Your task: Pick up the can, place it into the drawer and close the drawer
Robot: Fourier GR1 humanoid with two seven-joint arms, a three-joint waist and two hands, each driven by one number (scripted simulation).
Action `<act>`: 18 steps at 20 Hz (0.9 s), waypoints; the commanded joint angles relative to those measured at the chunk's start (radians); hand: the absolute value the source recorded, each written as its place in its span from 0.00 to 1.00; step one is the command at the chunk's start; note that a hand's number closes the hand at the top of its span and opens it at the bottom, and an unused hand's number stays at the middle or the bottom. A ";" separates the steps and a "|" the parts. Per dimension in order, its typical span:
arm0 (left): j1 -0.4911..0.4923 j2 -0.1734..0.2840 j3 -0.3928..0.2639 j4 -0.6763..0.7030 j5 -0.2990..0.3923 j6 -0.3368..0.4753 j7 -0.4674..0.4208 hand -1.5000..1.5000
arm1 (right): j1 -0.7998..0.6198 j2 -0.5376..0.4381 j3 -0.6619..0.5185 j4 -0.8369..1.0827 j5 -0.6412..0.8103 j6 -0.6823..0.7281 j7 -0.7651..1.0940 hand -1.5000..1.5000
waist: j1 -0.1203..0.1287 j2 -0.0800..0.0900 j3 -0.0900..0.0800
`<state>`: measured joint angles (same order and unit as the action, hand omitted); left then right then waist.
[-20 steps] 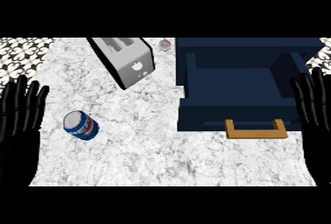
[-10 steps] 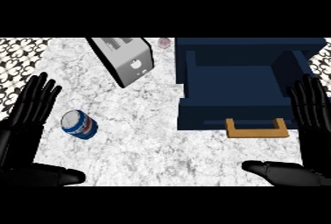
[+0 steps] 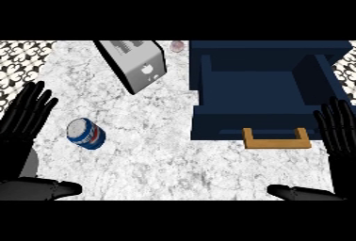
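The left robot hand point(image 3: 26, 115) is spread flat, holding nothing, as is the right robot hand point(image 3: 338, 127). The can point(image 3: 86, 133) lies at the left's three o'clock; it should curl around its side, then carry it to the open drawer point(image 3: 259, 89).

My left hand point(image 3: 26, 117) shows at the left edge of the view, open, with the fingers straight and a little spread, pointing up. Its thumb lies low near the bottom edge and points to the right. My right hand point(image 3: 339, 129) shows at the right edge, open as well, fingers straight and upward, its thumb low and pointing left. Both hands hold nothing.
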<state>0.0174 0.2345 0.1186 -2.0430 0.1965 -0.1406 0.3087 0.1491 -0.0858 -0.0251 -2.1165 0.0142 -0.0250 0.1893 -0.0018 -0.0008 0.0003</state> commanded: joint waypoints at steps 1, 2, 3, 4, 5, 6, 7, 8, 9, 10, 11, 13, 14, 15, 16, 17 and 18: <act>-0.071 0.016 0.051 0.018 0.040 0.014 0.086 0.00 | 0.078 -0.014 -0.066 0.012 -0.064 0.052 -0.068 0.00 | -0.003 0.000 0.000; -0.062 -0.007 0.030 0.002 0.010 0.043 0.096 0.00 | 0.065 -0.050 -0.104 -0.078 -0.113 0.067 0.036 0.00 | -0.004 0.000 0.000; -0.053 -0.015 0.033 -0.022 0.008 0.042 0.109 0.00 | 0.007 0.001 -0.042 0.010 -0.038 0.035 -0.022 0.00 | 0.001 0.000 0.000; -0.019 -0.008 0.071 0.004 0.048 0.005 0.069 0.00 | 0.024 -0.036 -0.089 0.009 -0.075 0.074 -0.021 0.00 | 0.001 0.000 0.000; 0.010 0.027 0.118 0.028 0.092 -0.054 0.030 0.00 | 0.045 -0.039 -0.131 0.050 -0.123 0.101 -0.101 0.00 | 0.002 0.000 0.000; 0.044 -0.013 0.076 -0.040 0.050 -0.011 0.068 0.00 | 0.104 -0.022 -0.107 0.042 -0.087 0.108 -0.124 0.00 | 0.001 0.000 0.000; -0.011 -0.024 0.052 -0.072 0.020 0.044 0.145 0.00 | 0.028 -0.040 -0.127 0.023 -0.115 0.098 -0.031 0.00 | 0.001 0.000 0.000; -0.023 0.013 0.121 0.082 0.058 -0.034 0.033 0.00 | 0.031 -0.053 -0.147 0.009 -0.126 0.103 -0.017 0.00 | 0.000 0.001 0.000; -0.009 -0.046 0.030 -0.030 -0.021 0.042 0.106 0.00 | 0.098 -0.001 -0.079 0.020 -0.054 0.107 -0.105 0.00 | -0.001 0.000 0.000; 0.023 0.007 0.141 0.078 0.055 -0.060 -0.017 0.00 | 0.085 0.003 -0.086 -0.010 -0.060 0.084 -0.061 0.00 | 0.001 0.000 0.000; -0.023 -0.008 0.100 0.060 0.027 -0.020 0.064 0.00 | 0.054 -0.011 -0.119 0.055 -0.070 0.105 -0.102 0.00 | 0.000 0.000 0.000; 0.016 -0.057 0.068 0.103 -0.028 -0.025 -0.042 0.00 | 0.086 0.015 -0.099 0.027 -0.050 0.096 -0.113 0.00 | 0.000 0.000 0.000; -0.092 -0.024 0.076 0.140 -0.032 0.006 0.026 0.00 | 0.015 -0.021 -0.140 0.089 -0.084 0.110 -0.084 0.00 | -0.001 0.001 0.000; -0.040 -0.005 0.137 0.144 0.029 -0.048 -0.009 0.00 | 0.077 0.018 -0.089 0.037 -0.035 0.100 -0.096 0.00 | 0.000 0.000 0.000; -0.019 -0.057 0.076 0.155 -0.033 -0.024 -0.048 0.00 | 0.111 -0.012 -0.147 0.014 -0.103 0.143 -0.108 0.00 | -0.002 0.000 0.000; -0.028 -0.050 0.086 0.232 -0.040 -0.050 -0.116 0.00 | 0.127 0.017 -0.104 0.063 -0.044 0.136 -0.173 0.00 | -0.003 0.001 0.000; -0.061 -0.032 0.098 0.247 -0.035 -0.051 -0.089 0.00 | 0.081 0.004 -0.127 0.059 -0.064 0.136 -0.139 0.00 | -0.001 0.001 0.000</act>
<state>-0.0166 0.2029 0.2099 -1.8829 0.1819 -0.1735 0.2693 0.2333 -0.0850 -0.1401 -2.0728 -0.0510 0.0938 0.0738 -0.0030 -0.0004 0.0001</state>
